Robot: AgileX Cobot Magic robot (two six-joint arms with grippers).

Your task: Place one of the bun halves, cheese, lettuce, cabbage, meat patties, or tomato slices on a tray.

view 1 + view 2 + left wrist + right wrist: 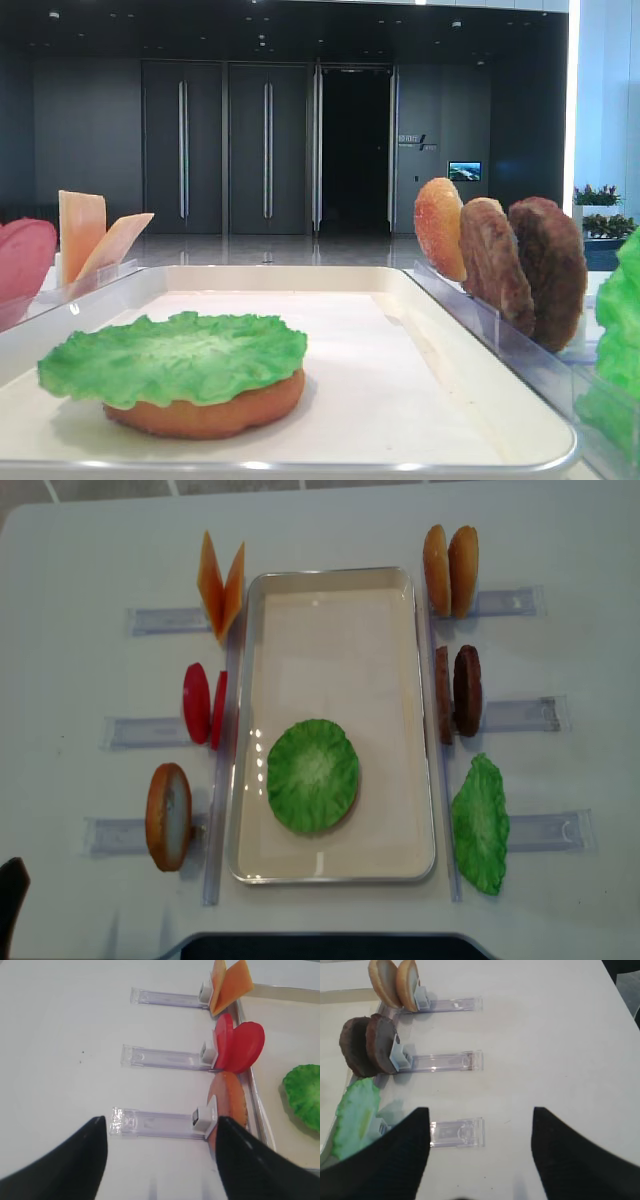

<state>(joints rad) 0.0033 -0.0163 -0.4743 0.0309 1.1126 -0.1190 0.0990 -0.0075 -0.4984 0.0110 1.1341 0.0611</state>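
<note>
A white tray [330, 580] lies in the middle of the table. In it, a green lettuce leaf [312, 775] rests on top of a bun half [205, 410]. My right gripper [480, 1110] hangs open and empty above a clear holder [456, 1133], with the upright lettuce [355, 1115] to its left. Two meat patties [370, 1045] and two bun halves [395, 982] stand farther off. My left gripper [161, 1120] is open and empty over the holder of another bun half [230, 1105]. Beyond it stand tomato slices [237, 1047] and cheese [227, 982].
Clear plastic holders [520, 715] stick out from both long sides of the tray, left [140, 730] and right. A dark edge [320, 947] runs along the near side of the table.
</note>
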